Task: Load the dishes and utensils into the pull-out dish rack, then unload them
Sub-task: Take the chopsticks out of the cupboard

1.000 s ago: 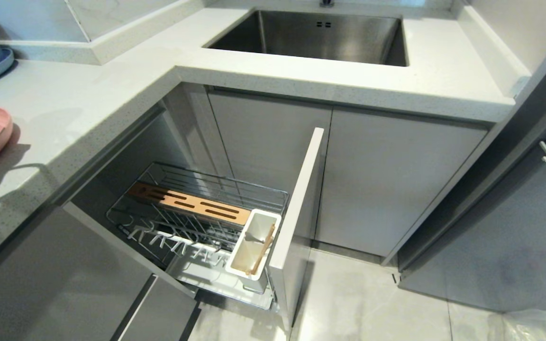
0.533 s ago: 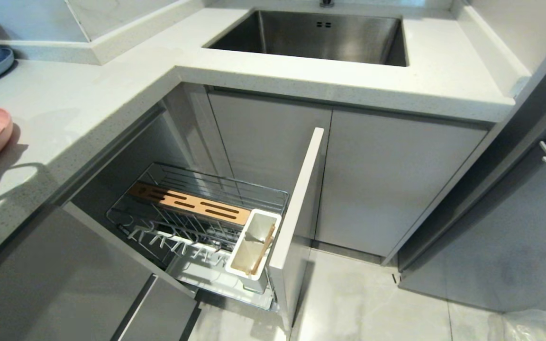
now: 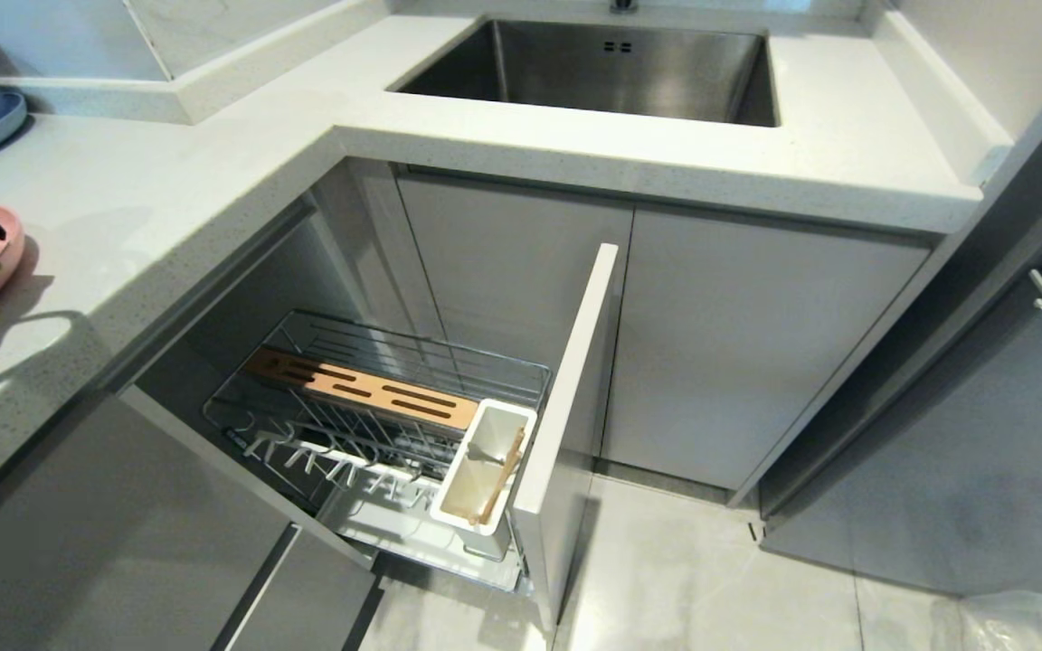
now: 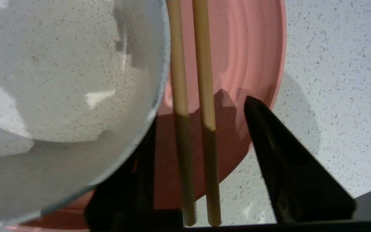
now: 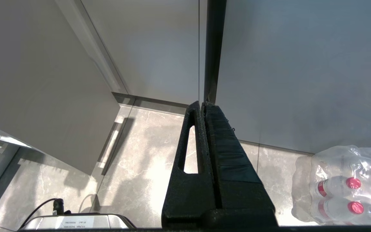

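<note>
The left tool sits at the far left over the tabletop, its black fingers spread apart on either side of a pair of chopsticks, which lie between them without being pinched. The chopsticks rest on the pink plate, just beside the cream-white bowl; whether they touch the bowl's rim is hard to say. Down to the right, the pull-out dish rack stands drawn out, and its white caddy holds what looks like another wooden utensil. The right tool hangs pressed closed above the floor.
</note>
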